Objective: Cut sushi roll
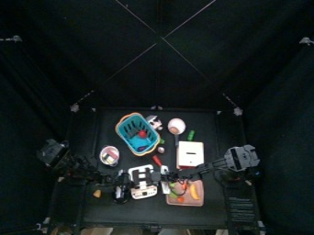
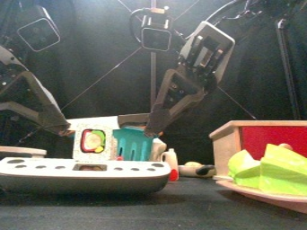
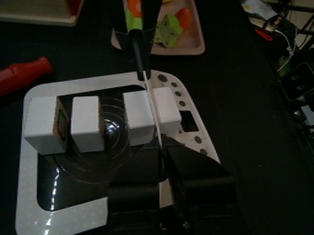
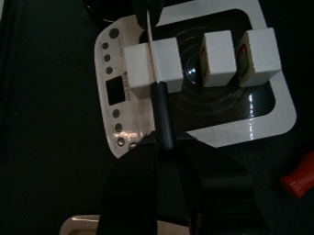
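The sushi roll [image 3: 105, 119], a row of white blocky pieces, lies on a flat white toy cooktop [image 3: 196, 151] with a line of small round buttons, near the front of the black counter [image 1: 208, 128]. The right gripper [image 4: 157, 188] is clamped on a thin black knife [image 4: 153, 87] whose blade rests across the roll. The left gripper [image 3: 166, 197] pinches the pale blade end of the same knife. A glossy red piece [image 3: 25, 70] lies beside the cooktop.

In the top view the white toy cooktop is too small to show the roll pieces; the pale green wedges on a plate [image 2: 274, 169] are cut off by the front view's edge; possibly lettuce.
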You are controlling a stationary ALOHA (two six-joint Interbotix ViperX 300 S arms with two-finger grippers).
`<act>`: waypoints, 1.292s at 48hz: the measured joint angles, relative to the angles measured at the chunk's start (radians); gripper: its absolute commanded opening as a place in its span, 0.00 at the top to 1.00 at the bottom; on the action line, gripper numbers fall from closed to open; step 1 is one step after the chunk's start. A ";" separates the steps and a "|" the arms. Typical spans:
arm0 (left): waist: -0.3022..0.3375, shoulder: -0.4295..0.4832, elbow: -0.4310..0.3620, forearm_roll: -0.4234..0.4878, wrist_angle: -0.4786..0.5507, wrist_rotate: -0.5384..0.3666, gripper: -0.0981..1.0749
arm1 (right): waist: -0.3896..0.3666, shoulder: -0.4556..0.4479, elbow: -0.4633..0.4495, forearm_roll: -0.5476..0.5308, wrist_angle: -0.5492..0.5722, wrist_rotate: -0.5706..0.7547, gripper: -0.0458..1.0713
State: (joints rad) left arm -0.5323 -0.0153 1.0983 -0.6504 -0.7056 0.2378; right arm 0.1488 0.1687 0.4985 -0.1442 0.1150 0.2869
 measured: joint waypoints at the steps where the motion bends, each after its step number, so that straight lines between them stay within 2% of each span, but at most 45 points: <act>1: 0.000 0.003 0.000 0.000 0.000 0.000 0.59 | -0.002 0.005 0.000 0.000 0.000 0.000 0.58; 28: 0.003 0.074 -0.012 -0.018 -0.003 -0.002 0.59 | -0.003 0.046 -0.002 0.032 0.000 0.000 0.58; 62: -0.005 0.074 -0.029 -0.023 0.035 -0.002 0.59 | 0.012 0.048 -0.018 0.038 0.028 0.000 0.58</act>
State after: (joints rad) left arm -0.5369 0.0583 1.0692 -0.6734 -0.6703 0.2362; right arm 0.1611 0.2163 0.4801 -0.1058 0.1427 0.2869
